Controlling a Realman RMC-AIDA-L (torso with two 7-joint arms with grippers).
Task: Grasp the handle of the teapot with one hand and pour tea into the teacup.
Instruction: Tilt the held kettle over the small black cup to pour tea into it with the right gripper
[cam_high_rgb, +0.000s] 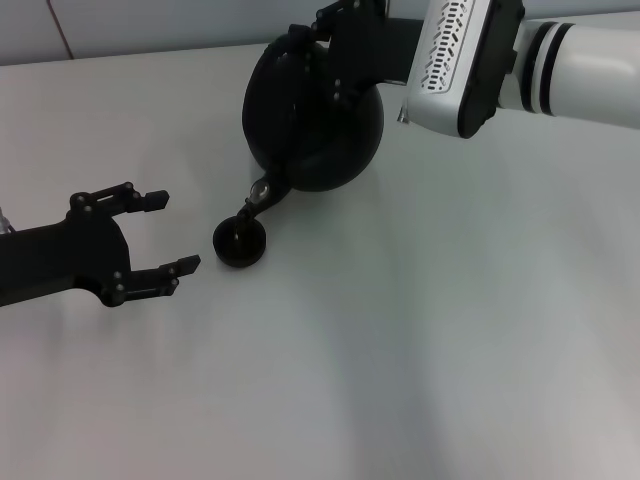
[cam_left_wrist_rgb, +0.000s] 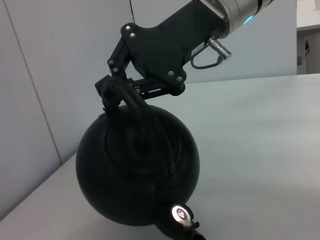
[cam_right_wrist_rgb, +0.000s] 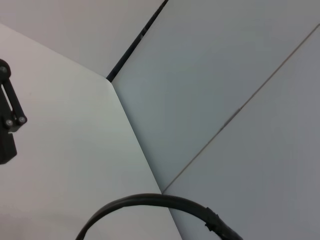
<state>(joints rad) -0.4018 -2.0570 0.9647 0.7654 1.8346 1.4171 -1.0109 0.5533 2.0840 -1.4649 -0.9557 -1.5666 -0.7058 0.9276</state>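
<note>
The right gripper (cam_left_wrist_rgb: 112, 87) is pinched shut on the handle (cam_left_wrist_rgb: 131, 102), clamped near the top of the arch, with its arm reaching in from about 2 o'clock in the head view. Holding there lets the teapot (cam_high_rgb: 312, 115) hang and tip forward, so the body sits tilted with the spout (cam_high_rgb: 262, 192) pointing down toward 7 o'clock. The spout mouth is right above the teacup (cam_high_rgb: 239, 242), which stands on the desk (cam_high_rgb: 450, 330) just beside the pot's lower edge; this looks like the pouring step itself, well along in the task.

The left gripper (cam_high_rgb: 172, 232) waits at about 9 o'clock from the cup, fingers spread wide and holding nothing, near the cup but apart from it. It seems kept out of the way while staying close.

The desk is bare toward 4 and 6 o'clock, leaving ample room to swing the pot back. Its far edge runs close behind the pot at 12 o'clock, with the wall beyond, so backward room is tight.
</note>
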